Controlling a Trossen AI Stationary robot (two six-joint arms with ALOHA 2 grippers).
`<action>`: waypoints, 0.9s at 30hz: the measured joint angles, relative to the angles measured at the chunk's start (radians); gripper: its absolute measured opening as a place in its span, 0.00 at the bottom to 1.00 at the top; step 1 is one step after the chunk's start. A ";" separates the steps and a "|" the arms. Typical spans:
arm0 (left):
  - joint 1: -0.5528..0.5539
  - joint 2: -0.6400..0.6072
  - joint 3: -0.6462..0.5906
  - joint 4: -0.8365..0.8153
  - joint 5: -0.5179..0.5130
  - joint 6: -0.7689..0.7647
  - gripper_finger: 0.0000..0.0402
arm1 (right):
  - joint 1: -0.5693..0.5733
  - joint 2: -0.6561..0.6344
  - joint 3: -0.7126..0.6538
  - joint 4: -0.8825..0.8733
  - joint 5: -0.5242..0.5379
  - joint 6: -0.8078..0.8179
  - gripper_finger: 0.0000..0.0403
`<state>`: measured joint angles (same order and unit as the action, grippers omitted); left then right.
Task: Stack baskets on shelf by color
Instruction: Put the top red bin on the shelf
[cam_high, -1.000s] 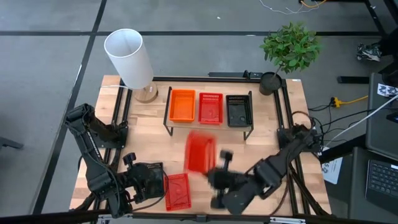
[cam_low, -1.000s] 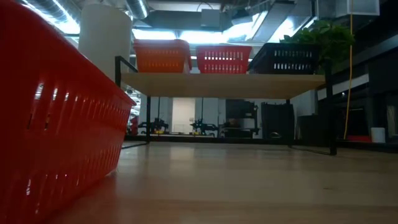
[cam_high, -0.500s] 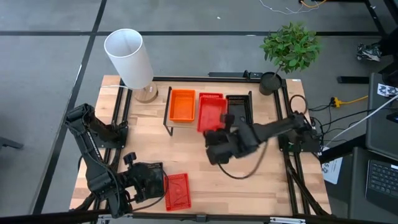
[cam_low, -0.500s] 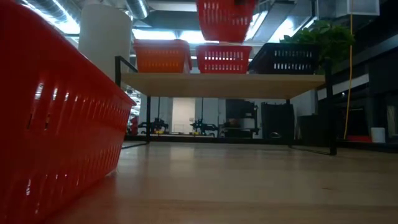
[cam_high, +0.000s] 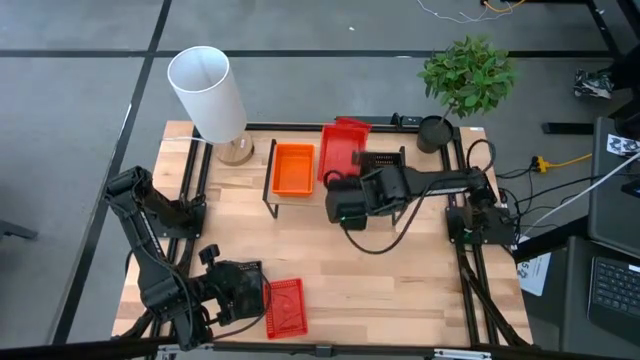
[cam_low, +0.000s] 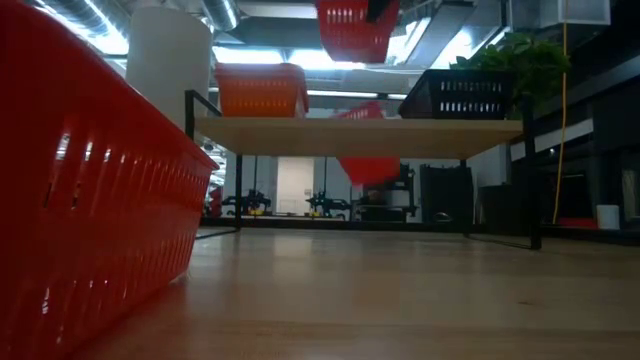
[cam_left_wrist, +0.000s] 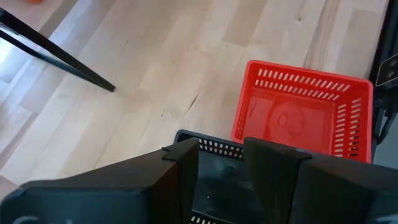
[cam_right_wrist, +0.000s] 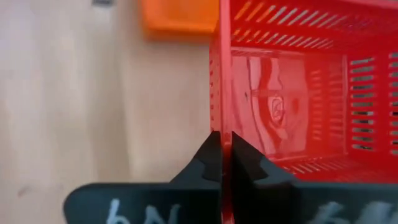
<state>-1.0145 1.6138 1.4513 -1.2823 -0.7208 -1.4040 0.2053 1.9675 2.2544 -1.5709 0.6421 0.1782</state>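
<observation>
Looking down from the high view, we see the shelf (cam_high: 300, 203) as our landmark, with an orange basket (cam_high: 293, 168) at its left end and a black basket (cam_high: 385, 163) at its right end, partly hidden by the right arm. Above the shelf's middle the right pincer (cam_high: 347, 172) pinches the wall of a tilted red basket (cam_high: 341, 147). Well in front of the shelf, at the tabletop (cam_high: 400, 280) near edge, a second red basket (cam_high: 284, 305) lies just beside the left pincer (cam_high: 255, 290).

From the low view, we find the shelf (cam_low: 360, 133) carrying the orange basket (cam_low: 260, 90) and the black basket (cam_low: 465, 93), while the held red basket (cam_low: 355, 28) hangs above the gap between them. Another red shape (cam_low: 368, 165) shows behind the shelf, beyond its plank.

From the left wrist view, we see the left pincer (cam_left_wrist: 221, 168) spread, a black basket (cam_left_wrist: 221, 186) between its fingers, the red basket (cam_left_wrist: 305, 115) just beyond.

From the right wrist view, we see the right pincer (cam_right_wrist: 222, 165) pressed together on the red basket (cam_right_wrist: 292, 81) wall.
</observation>
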 joint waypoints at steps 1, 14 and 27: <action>0.000 0.000 0.000 0.000 0.000 0.000 0.30 | -0.009 -0.001 0.020 0.000 0.014 0.000 0.00; 0.000 0.000 0.000 -0.007 0.000 0.000 0.30 | 0.028 -0.049 0.096 -0.002 -0.016 0.108 0.00; 0.000 0.000 0.000 0.001 0.001 0.000 0.30 | 0.032 -0.067 0.082 0.002 -0.023 0.153 0.00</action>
<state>-1.0146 1.6138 1.4513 -1.2817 -0.7200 -1.4036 0.2371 1.9001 2.3359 -1.5691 0.6187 0.3314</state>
